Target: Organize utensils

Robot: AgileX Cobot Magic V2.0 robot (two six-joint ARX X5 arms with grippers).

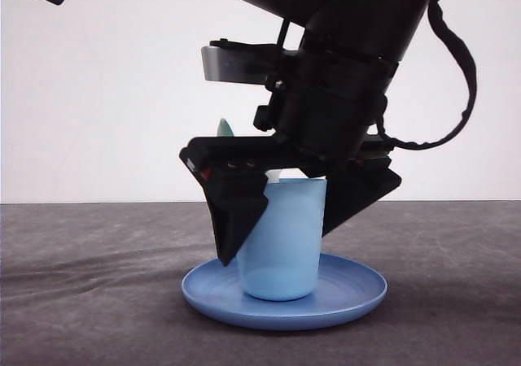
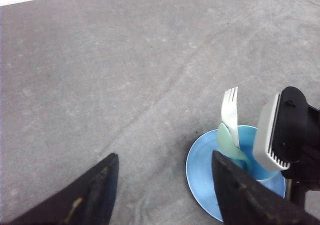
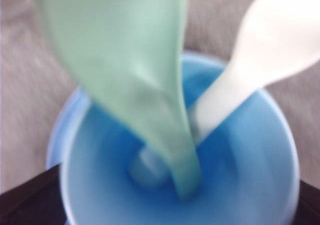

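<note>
Now: fork and spoon stand in the cup

Left gripper (image 2: pixel 162 195) hovers empty, fingers wide, left of the blue plate (image 1: pixel 358 289). Both the mint-green spoon (image 2: pixel 227 142) and white fork (image 2: pixel 230 112) lean inside the light blue cup (image 1: pixel 285 244). Right gripper (image 1: pixel 301 220) straddles it, jaws spread.

Front view is low and level; both wrist views look down, sharing the cup (image 1: pixel 285 244), right closest.

Lab-style test bench: grey felt tabletop (image 1: pixel 81 301), bare white wall (image 1: pixel 98 98).
</note>
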